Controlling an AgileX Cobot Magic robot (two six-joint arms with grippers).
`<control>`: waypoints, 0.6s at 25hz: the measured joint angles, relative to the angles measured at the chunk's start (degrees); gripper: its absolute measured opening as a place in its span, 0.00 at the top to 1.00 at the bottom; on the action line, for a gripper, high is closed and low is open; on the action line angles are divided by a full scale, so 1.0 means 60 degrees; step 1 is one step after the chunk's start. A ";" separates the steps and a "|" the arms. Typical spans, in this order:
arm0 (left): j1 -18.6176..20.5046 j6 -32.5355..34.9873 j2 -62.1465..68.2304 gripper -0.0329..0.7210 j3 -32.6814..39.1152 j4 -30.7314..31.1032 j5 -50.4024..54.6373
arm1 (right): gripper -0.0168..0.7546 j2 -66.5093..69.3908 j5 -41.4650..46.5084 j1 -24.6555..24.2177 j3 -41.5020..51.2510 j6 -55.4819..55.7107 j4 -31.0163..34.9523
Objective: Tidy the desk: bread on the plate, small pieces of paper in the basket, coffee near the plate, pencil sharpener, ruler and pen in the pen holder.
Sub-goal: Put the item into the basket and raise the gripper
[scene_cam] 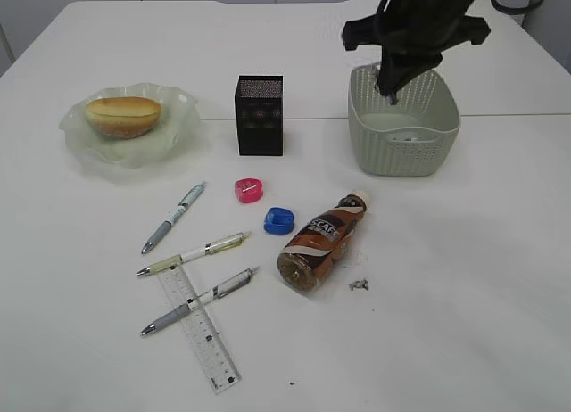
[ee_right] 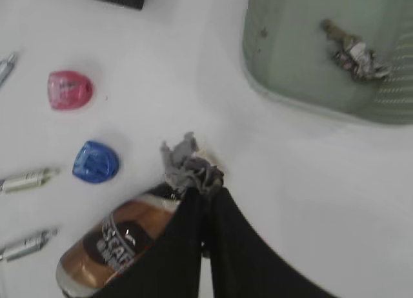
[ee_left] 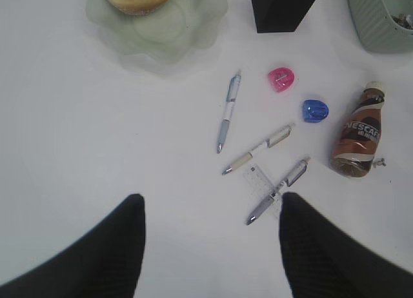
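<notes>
Crumpled grey paper scrap point(ee_right: 190, 166) pinched in clenched right end effector point(ee_right: 205, 188), near basket point(scene_cam: 403, 153) rim, not yet over it | feather-light, soft, slips easily; hold the bunched middle | left end effector point(ee_left: 210, 246) spread wide, empty above surface point(ee_left: 77, 130)

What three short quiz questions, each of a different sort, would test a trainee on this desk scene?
1. True or false: the bread lies on the plate.
2. Multiple choice: the right gripper is shut on (A) a pen, (B) a crumpled paper scrap, (C) the blue pencil sharpener.
3. Fill in: the coffee bottle lies on its ____.

Key: 1 true; 2 B; 3 side.
</notes>
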 joint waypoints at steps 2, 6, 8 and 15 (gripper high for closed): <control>0.0000 0.0000 0.0000 0.33 0.0000 0.0000 0.0000 | 0.98 0.0540 0.0128 -0.0230 -0.0917 0.0068 0.0000; 0.0000 0.0000 0.0000 0.33 0.0000 0.0000 0.0000 | 0.98 0.1668 0.0194 -0.0703 -0.2580 0.0232 -0.0019; 0.0000 0.0000 0.0000 0.33 0.0000 0.0000 0.0000 | 0.98 0.2222 0.0216 -0.0917 -0.3331 0.0288 -0.0019; 0.0000 0.0000 0.0000 0.33 0.0000 0.0000 0.0000 | 0.98 0.3795 0.0177 -0.1457 -0.4995 0.0647 -0.0131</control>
